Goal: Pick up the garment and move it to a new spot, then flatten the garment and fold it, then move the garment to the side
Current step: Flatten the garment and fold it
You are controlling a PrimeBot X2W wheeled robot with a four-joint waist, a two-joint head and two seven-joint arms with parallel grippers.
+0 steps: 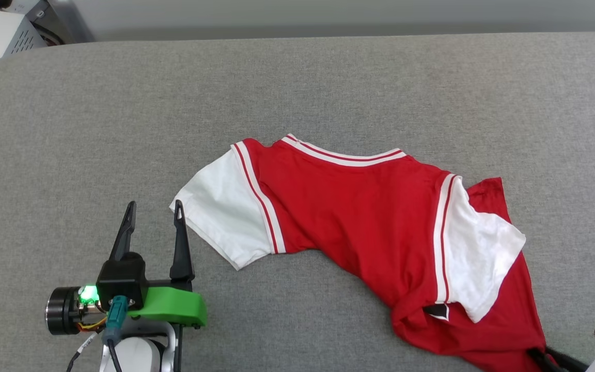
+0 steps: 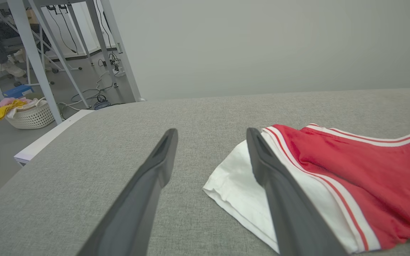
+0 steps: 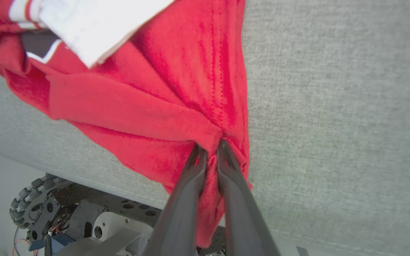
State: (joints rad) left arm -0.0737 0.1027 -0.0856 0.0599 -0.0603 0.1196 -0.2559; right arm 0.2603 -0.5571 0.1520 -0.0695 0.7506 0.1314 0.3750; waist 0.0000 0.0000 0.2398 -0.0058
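The garment (image 1: 370, 217), a red T-shirt with white sleeves and striped trim, lies crumpled on the grey table (image 1: 328, 88), its hem hanging over the near right edge. My right gripper (image 3: 211, 145) is shut on a bunched fold of the red hem (image 3: 148, 106), and its dark fingers (image 1: 537, 355) show at the table's lower right. My left gripper (image 1: 154, 206) stands open just left of the white sleeve (image 2: 233, 188), holding nothing. Its right finger (image 2: 262, 163) overlaps the sleeve's edge in the left wrist view. A black patch of print peeks out under the right sleeve.
The padded grey surface stretches wide to the left and behind the shirt. Off its far left edge stand metal table legs and a white laundry basket (image 2: 30, 113) on the floor. The robot's wheeled base (image 3: 30, 202) sits below the near edge.
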